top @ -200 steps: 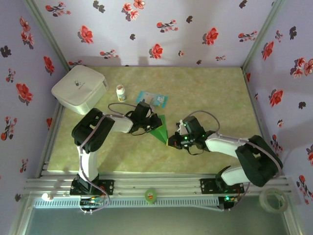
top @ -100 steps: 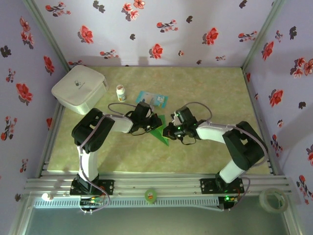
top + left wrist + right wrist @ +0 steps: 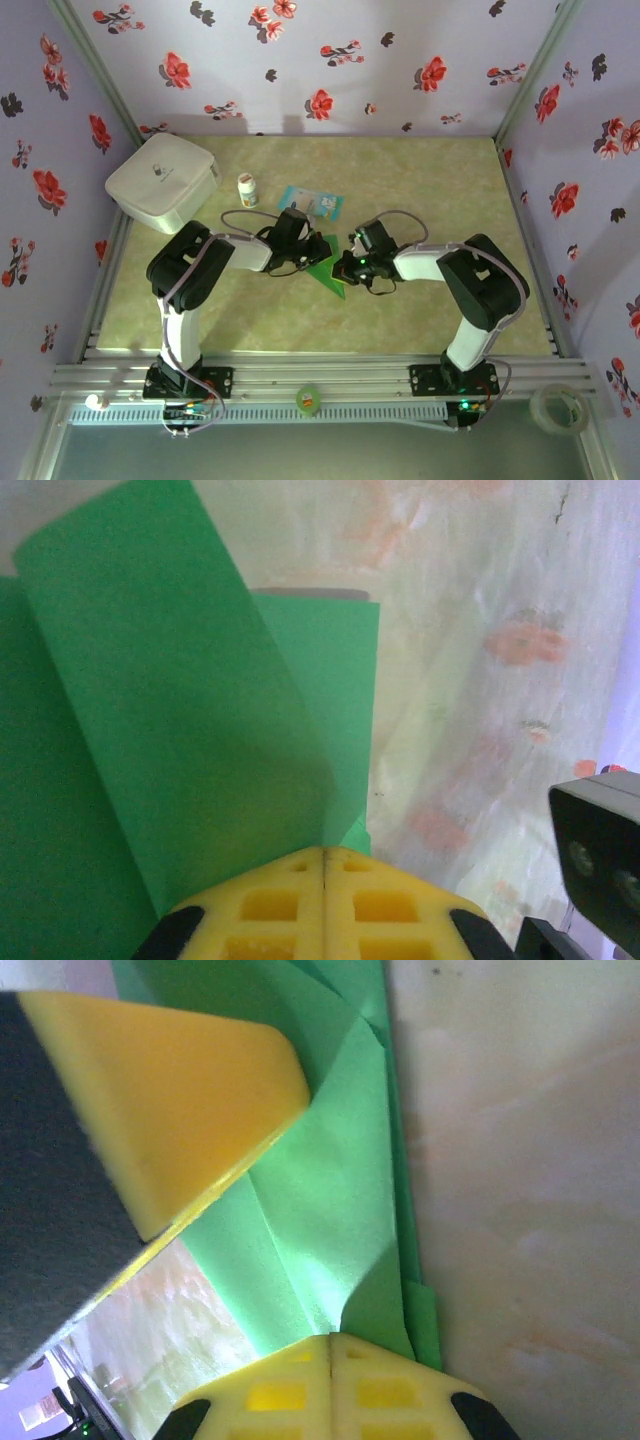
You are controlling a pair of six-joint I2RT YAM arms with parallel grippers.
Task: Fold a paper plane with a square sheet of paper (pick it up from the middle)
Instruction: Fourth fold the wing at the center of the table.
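Seen from above, the left end effector point(image 3: 307, 253) and right end effector point(image 3: 347, 268) flank the green paper point(image 3: 326, 268) and cover most of it. In the left wrist view, its left part is cut off. The bottle point(image 3: 247, 189) beyond the paper has a label too small to read.

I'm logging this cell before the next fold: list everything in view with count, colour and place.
green paper sheet: 1, bright green, partly folded, table centre
packet: 1, blue and white, behind the paper
bottle: 1, white, left of the packet
box: 1, white, back left corner
green roll: 1, near rail
clear tape roll: 1, near right corner
table: 1, pale marbled green
left gripper: 1, yellow pads, shut on the paper
right gripper: 1, yellow pads, shut on the paper
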